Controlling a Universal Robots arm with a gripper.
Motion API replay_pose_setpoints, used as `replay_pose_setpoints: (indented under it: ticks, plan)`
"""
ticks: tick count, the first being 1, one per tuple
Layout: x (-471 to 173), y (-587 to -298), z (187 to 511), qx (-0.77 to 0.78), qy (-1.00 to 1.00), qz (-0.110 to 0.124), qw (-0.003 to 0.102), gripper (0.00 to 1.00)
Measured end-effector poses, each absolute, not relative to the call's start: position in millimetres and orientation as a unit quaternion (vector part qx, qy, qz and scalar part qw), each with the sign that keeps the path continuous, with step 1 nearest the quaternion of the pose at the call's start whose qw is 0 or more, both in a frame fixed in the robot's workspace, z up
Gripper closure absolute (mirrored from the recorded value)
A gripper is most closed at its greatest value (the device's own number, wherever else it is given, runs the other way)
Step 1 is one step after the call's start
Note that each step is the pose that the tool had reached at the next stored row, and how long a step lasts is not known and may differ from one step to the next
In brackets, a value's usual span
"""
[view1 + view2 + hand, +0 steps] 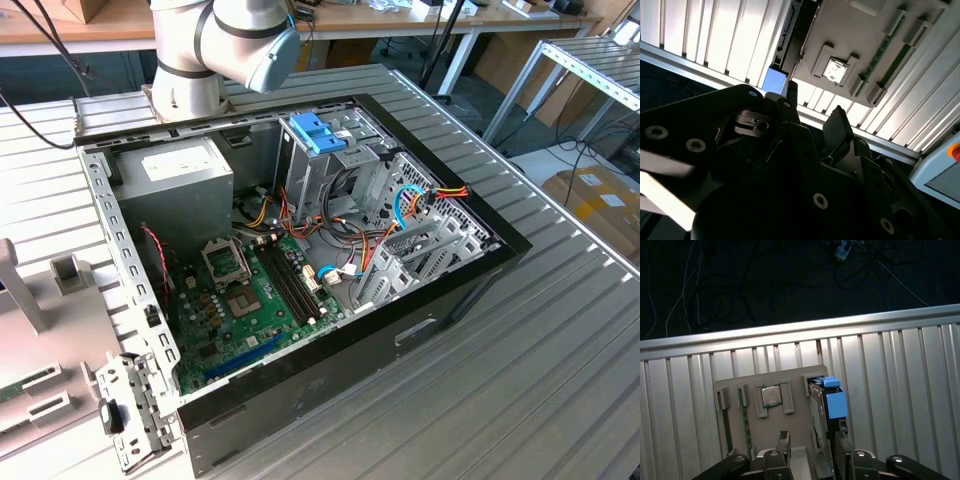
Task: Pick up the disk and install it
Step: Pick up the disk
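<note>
Over the grey holder on the ribbed worktop, the tool is hanging with its fingers partly open, one on each side of the disk. The disk is standing on edge in the holder's end slot, its blue side piece showing, outside the open computer case.

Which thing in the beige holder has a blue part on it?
The disk, standing on edge in its slot. It carries a bright blue plastic piece; the square chip and the thin green strips beside it have none.
</note>
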State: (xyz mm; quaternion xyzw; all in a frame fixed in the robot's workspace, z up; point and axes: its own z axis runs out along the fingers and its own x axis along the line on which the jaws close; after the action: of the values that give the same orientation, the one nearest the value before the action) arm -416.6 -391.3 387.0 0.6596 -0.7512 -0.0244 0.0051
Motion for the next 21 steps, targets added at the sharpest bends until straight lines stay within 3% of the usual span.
replay_pose_setpoints:
  ticks: [21]
  plan:
    - [-416.7, -375.2, 380.4, 0.675, -0.737, -0.024, 0.005, 0.52]
